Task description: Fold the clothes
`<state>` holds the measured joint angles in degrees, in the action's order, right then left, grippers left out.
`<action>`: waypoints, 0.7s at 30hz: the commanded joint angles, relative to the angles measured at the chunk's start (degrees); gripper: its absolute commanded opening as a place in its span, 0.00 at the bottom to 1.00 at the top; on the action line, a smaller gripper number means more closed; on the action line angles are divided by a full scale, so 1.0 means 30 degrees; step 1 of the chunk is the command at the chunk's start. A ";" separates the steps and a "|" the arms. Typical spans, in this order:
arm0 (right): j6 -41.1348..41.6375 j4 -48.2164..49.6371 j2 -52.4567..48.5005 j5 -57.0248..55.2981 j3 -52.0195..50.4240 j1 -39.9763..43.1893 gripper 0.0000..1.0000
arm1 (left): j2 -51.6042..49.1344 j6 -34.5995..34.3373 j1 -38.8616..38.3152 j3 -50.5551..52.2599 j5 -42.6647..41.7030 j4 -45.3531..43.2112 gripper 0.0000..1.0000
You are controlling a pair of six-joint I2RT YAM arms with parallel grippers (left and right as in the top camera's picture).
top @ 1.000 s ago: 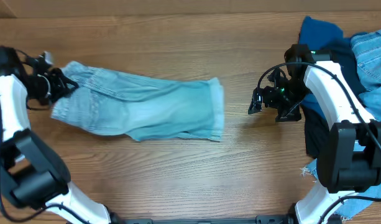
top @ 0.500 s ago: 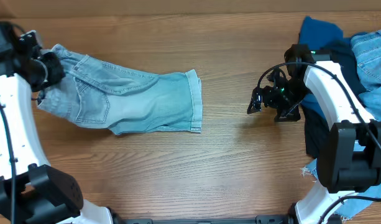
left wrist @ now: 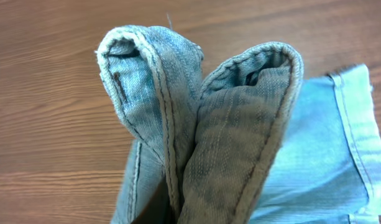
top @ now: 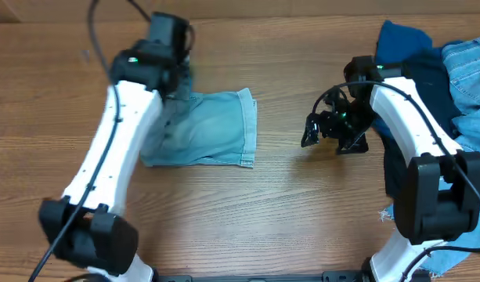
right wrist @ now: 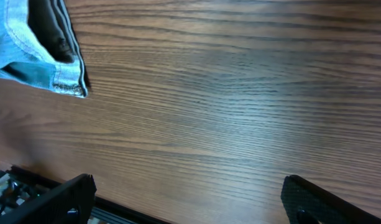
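Wooden table carries pale jeans, half-doubled; left gripper is clamped on 2 bunched denim layers. Right gripper hangs wide open, empty. Risk: 1 layer slips free, skewing the fold.

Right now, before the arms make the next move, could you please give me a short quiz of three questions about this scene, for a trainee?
1. True or false: the right gripper is shut on a garment.
2. Where does the pile of other clothes lie in the overhead view? A: at the left edge. B: at the right edge. C: in the middle.
3. In a few words: what stands up in two folds in the left wrist view?

Key
1. False: its fingers are wide apart over the bare table.
2. B.
3. The pale jeans, with a stitched edge on top.
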<state>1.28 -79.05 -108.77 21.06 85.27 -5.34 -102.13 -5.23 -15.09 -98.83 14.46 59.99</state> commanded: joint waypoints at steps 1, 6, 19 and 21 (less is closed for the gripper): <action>-0.0066 -0.0029 0.0466 0.0240 -0.0051 -0.0073 1.00 | -0.1938 -0.0991 -0.0991 -0.0612 0.0393 -0.0240 0.04; -0.0073 0.0117 0.0466 0.0233 -0.0051 -0.0073 1.00 | -0.3978 -0.1421 -0.2266 -0.0612 0.0335 -0.0284 0.04; -0.0379 0.0328 0.0466 0.0153 -0.0051 -0.0073 1.00 | -0.2958 -0.7351 -0.1690 -0.0903 0.6630 0.0262 0.04; -0.0379 0.0408 0.0466 0.0153 -0.0051 -0.0073 1.00 | -0.2776 -0.7861 -0.1603 -0.0903 0.6790 -0.0248 0.04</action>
<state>0.80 -78.32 -108.77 21.17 85.25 -5.43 -113.69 -23.03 -20.86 -99.79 29.26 60.77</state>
